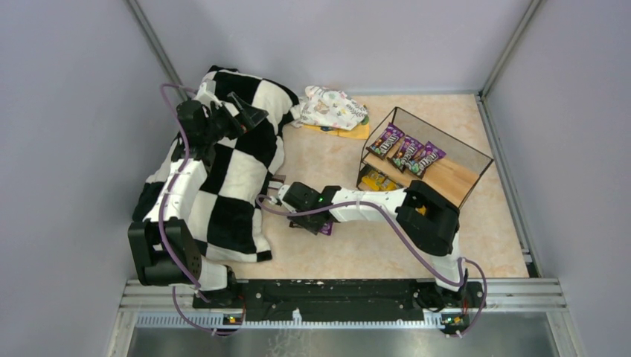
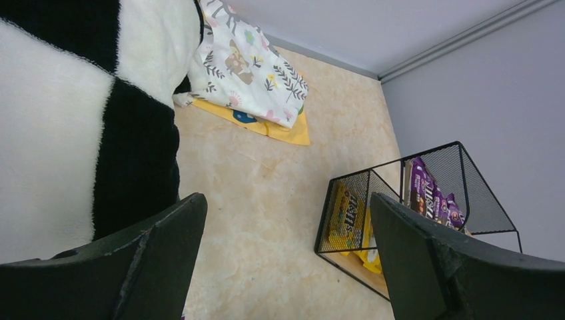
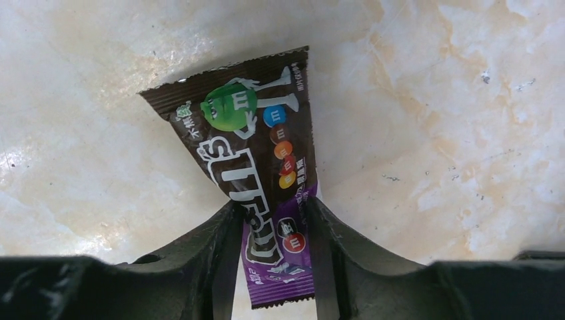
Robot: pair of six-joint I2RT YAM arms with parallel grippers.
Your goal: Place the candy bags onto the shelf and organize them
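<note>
The pickup step is in hand. The right end effector (image 3: 273, 223) is closing around the lower end of a purple M&M's packet (image 3: 256, 133) on the bench (image 3: 433, 100), apart from the shelf (image 1: 446, 177). The next move probably calls for lifting the packet and carrying it to the upper board, beside the three purple packets (image 1: 405, 152). The left end effector (image 2: 286, 207) hovers with its jaws apart.

Beige marbled table (image 1: 327, 160) in front of me. On it: a black-and-white checkered blanket (image 1: 223, 178) at my left, a floral cloth bundle (image 1: 333, 106) over an orange sheet (image 1: 351, 133) at the far side, a wire shelf (image 1: 446, 178) at my right, and a brown-and-purple candy bag (image 3: 260, 153) near the middle.
</note>
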